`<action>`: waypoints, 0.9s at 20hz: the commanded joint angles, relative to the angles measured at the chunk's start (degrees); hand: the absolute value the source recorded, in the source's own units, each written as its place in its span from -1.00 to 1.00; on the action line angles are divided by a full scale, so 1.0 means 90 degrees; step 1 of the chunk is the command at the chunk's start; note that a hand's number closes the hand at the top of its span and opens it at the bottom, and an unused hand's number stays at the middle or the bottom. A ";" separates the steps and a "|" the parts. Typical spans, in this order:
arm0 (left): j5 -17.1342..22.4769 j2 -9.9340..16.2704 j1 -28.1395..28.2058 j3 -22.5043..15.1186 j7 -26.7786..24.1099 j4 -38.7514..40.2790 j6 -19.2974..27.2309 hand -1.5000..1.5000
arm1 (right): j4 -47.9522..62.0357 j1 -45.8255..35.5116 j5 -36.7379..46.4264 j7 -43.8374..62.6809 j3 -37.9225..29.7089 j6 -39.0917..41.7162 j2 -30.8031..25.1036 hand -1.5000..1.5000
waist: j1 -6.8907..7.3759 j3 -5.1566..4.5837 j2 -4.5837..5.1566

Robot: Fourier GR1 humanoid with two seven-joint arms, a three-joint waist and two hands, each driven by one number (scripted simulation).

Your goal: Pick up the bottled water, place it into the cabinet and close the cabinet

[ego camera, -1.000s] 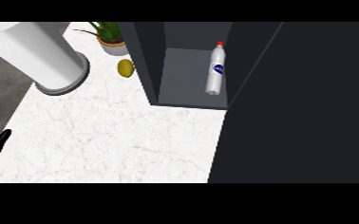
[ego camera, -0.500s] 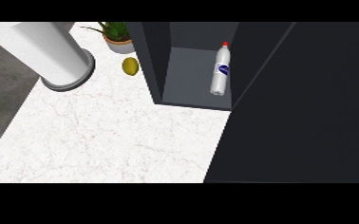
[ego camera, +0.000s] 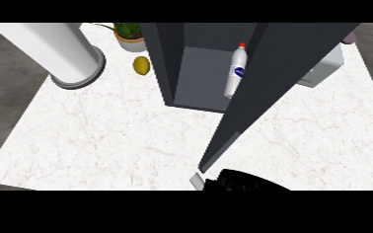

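Now the door (ego camera: 280, 79) stands swung partway in across the cabinet (ego camera: 191, 74) mouth, where a moment ago it hung wider. A black hand (ego camera: 237, 181) has come up at its lower edge — which hand, and whether its fingers curl, I cannot tell. The bottle (ego camera: 235, 70) stands upright inside, so only closing remains.

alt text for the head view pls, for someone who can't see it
A water bottle stands inside an open dark cabinet on a white marble counter, and a black hand at the lower edge sits by the bottom of the partly swung cabinet door. To the left are a white cylinder, a small yellow fruit and a potted plant.
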 commanded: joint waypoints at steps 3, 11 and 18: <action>0.0113 0.0019 0.0203 0.0292 -0.0170 0.0335 -0.0527 -1.00 | 0.1010 -0.1951 -0.0553 0.0964 0.0779 -0.0903 0.0977 1.00 | 0.0043 0.0038 0.0064; 0.0169 -0.0105 0.1196 0.0997 -0.0453 0.0438 -0.1251 -1.00 | 0.3153 -0.4282 -0.2143 0.0617 -0.0119 -0.0960 0.1004 1.00 | -0.0203 0.0097 0.0079; 0.0081 -0.0563 0.1536 0.1442 -0.0421 0.0476 -0.1622 -1.00 | 0.4304 -0.3951 -0.2840 0.0384 -0.0617 -0.0358 0.1008 1.00 | -0.0561 0.0109 0.0097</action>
